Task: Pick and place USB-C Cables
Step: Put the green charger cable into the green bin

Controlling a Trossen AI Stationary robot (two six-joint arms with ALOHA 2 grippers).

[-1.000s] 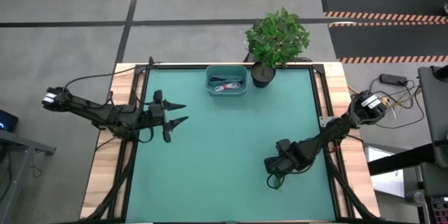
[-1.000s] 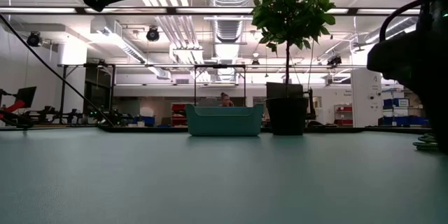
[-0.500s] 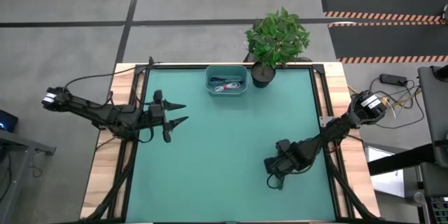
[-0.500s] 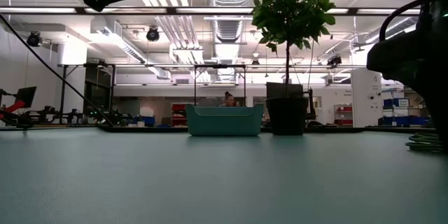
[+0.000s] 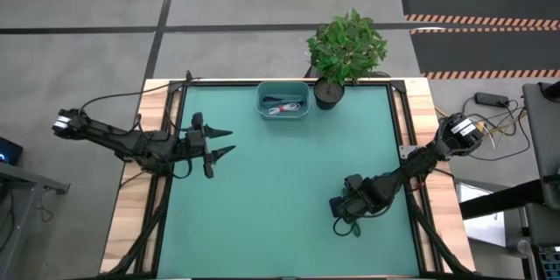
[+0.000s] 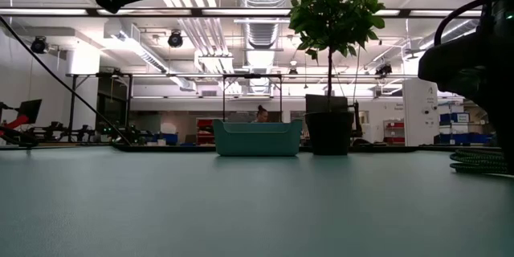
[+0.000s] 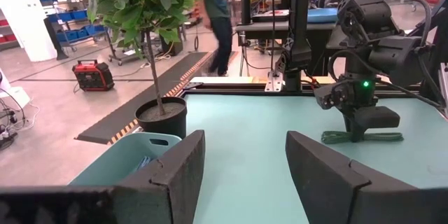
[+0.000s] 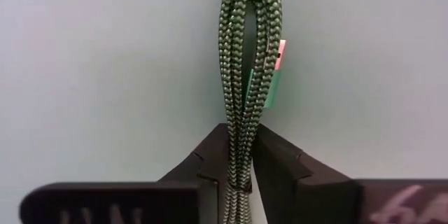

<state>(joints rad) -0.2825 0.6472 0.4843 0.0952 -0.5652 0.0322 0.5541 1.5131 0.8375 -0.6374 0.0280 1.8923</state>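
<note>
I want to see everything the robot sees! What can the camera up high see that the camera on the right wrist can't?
Only the high view shows the whole green table, the left gripper waiting open near the table's left edge, the teal bin with cables inside, and the potted plant.

Only the right wrist view shows the green cable up close: braided strands, a small coloured tag, and the right gripper shut on the bundle.

Both show the right gripper and the table surface; from above, the green cable is only barely visible.
</note>
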